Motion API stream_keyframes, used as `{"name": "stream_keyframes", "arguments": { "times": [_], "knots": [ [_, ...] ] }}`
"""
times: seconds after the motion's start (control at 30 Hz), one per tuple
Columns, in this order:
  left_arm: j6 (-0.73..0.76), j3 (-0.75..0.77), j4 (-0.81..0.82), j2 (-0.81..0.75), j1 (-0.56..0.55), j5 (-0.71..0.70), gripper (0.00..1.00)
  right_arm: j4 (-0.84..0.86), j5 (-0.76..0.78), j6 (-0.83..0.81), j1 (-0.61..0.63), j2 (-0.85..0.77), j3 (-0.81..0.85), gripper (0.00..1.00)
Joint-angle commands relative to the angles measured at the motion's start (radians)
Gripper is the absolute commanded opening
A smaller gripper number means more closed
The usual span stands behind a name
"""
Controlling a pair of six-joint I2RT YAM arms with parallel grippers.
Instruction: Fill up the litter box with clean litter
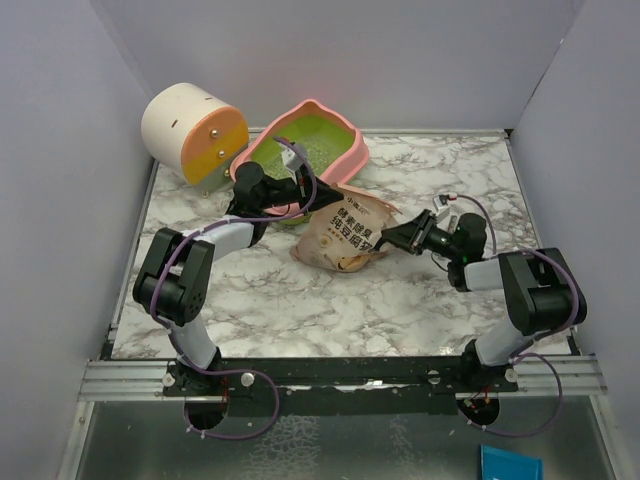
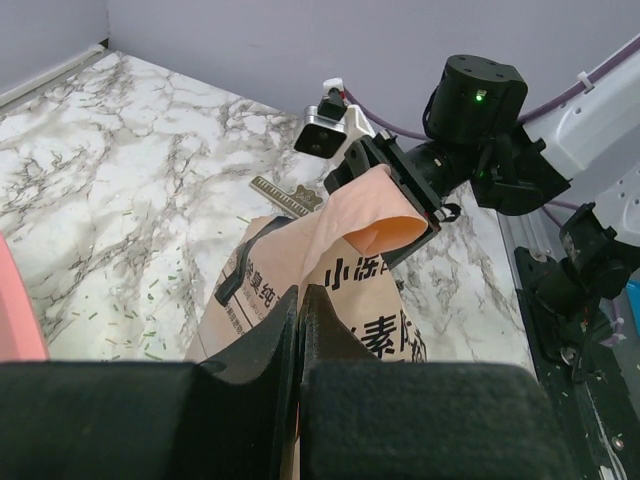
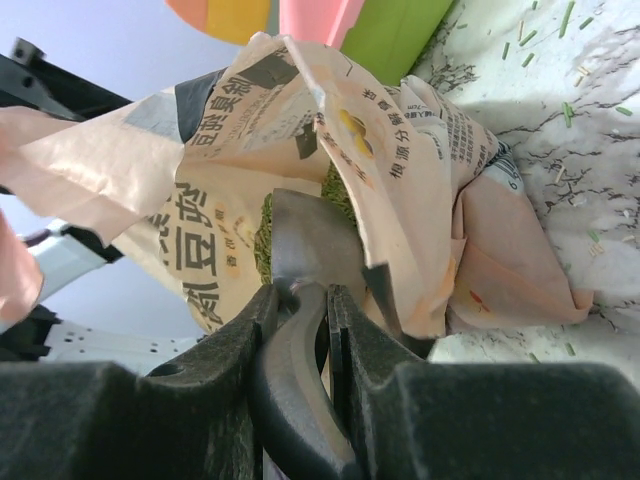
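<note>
The pink litter box [image 1: 352, 150] with its lime-green inside stands at the back of the table; a pale grainy layer of litter [image 1: 318, 150] lies in it. The tan cartoon-cat bag [image 1: 345, 235] lies in front of it, mouth open. My left gripper [image 1: 300, 187] is shut on the bag's top edge [image 2: 298, 295] beside the box. My right gripper [image 1: 388, 240] is shut on the grey metal scoop [image 3: 300, 250], whose bowl is inside the bag's mouth among greenish litter [image 3: 262, 235]. The box's pink and green wall [image 3: 395, 30] shows behind the bag in the right wrist view.
A cream-and-orange cylinder [image 1: 195, 130] lies at the back left, next to the box. A toothed strip [image 2: 285, 195] lies on the marble by the bag. Loose granules [image 3: 560, 20] are scattered on the table. Grey walls enclose three sides.
</note>
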Motion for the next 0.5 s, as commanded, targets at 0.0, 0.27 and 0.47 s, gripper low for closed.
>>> {"name": "stream_keyframes", "arguments": {
  "times": [0.0, 0.27, 0.47],
  "knots": [
    [0.017, -0.01, 0.009, -0.034, 0.002, -0.023, 0.0, 0.36, -0.096, 0.197, -0.064, 0.049, -0.068, 0.01],
    [0.018, -0.019, 0.007, -0.085, 0.001, -0.03, 0.01, 0.708, -0.135, 0.424, -0.178, 0.176, -0.135, 0.01],
    [0.039, -0.024, -0.02, -0.114, 0.001, -0.033, 0.04, 0.802, -0.147, 0.484, -0.246, 0.22, -0.164, 0.01]
  ]
}}
